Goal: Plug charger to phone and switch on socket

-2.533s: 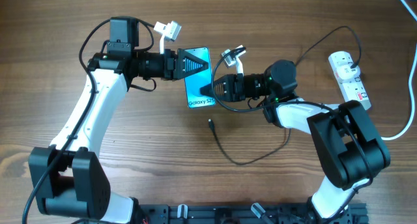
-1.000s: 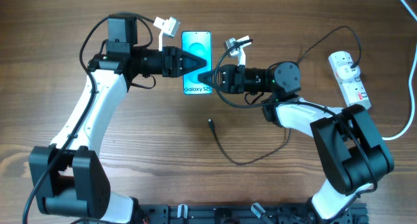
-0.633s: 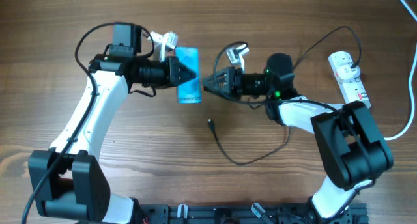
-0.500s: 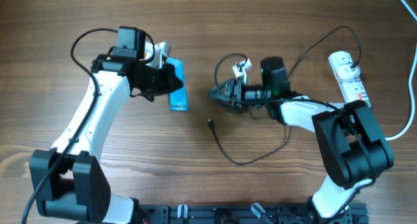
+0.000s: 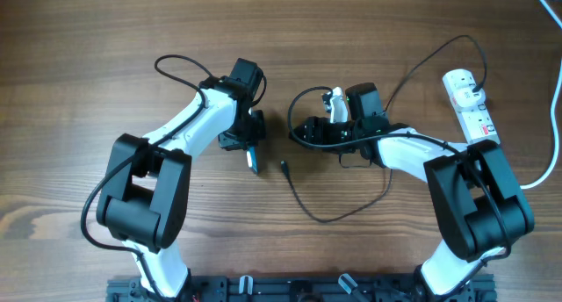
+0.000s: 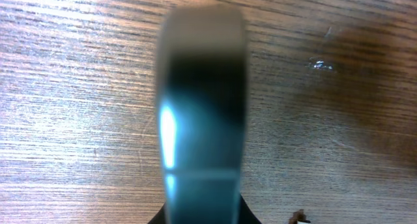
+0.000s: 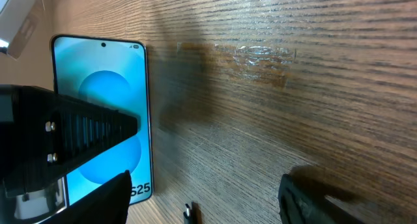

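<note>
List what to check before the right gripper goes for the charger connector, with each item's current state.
1. Grip on phone by left gripper: ok, clamped, seen edge-on from overhead, screen toward the right wrist camera.
2. State of right gripper: ok, open and empty.
3. Reach to charger connector: ok, it lies loose on the table between the arms.
4. Connector plugged into phone: not ok, they are apart.
5. Port of phone facing the connector: cannot tell, no port visible.
6. Switch on socket: cannot tell, too small to read.
</note>
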Controlling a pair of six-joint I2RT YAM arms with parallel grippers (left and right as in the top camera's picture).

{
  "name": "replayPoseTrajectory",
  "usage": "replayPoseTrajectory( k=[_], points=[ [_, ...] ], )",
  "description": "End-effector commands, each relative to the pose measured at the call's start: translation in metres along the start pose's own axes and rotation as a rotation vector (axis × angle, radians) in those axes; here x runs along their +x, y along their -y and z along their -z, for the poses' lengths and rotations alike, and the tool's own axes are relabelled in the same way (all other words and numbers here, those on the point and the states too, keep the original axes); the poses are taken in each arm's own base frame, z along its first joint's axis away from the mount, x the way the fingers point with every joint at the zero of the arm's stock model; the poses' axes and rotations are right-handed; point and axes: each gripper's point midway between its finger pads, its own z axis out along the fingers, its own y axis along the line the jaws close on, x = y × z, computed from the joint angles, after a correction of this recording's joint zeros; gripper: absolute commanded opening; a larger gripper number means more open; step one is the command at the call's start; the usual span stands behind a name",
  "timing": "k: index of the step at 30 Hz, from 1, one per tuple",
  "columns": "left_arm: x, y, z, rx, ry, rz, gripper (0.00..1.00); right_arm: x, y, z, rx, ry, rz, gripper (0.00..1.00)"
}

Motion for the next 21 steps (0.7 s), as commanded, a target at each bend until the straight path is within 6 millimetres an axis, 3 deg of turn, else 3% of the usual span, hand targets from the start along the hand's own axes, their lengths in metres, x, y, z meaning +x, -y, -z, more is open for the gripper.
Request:
replayPoseTrajectory(
  k=[1,6,10,12,13,15,18,19,21],
  points=[
    [-0.001,-0.006,-0.009,-0.039,-0.002,0.021,0.08,0.008,0.042,-0.004,0.163,0.012,-0.029,0.76],
    [-0.001,-0.006,-0.009,-0.038,-0.002,0.021,0.19,0.008,0.042,-0.004,0.163,0.012,-0.029,0.77],
    [-0.001,-0.005,-0.009,-0.035,-0.005,0.022,0.19,0.009,0.042,-0.004,0.163,0.012,-0.029,0.78],
    [-0.001,-0.005,-0.009,-0.035,-0.005,0.021,0.13,0.009,0.042,-0.004,0.163,0.012,-0.029,0.78],
    [0.000,-0.004,-0.009,-0.030,-0.008,0.022,0.04,0.008,0.042,-0.004,0.162,0.013,-0.029,0.80],
    [0.002,0.000,-0.008,-0.005,-0.019,0.022,0.04,0.006,0.040,-0.005,0.157,0.023,-0.022,1.00],
    [-0.002,0.004,0.000,0.015,-0.001,0.023,0.04,0.007,0.041,-0.005,0.157,0.018,-0.023,1.00],
    [-0.003,0.006,0.005,0.022,0.012,0.021,0.04,0.009,0.040,-0.005,0.153,0.009,-0.016,0.96],
    [-0.009,0.006,0.017,0.042,0.046,0.030,0.04,0.008,0.033,-0.005,0.117,0.002,0.026,0.70]
  ],
)
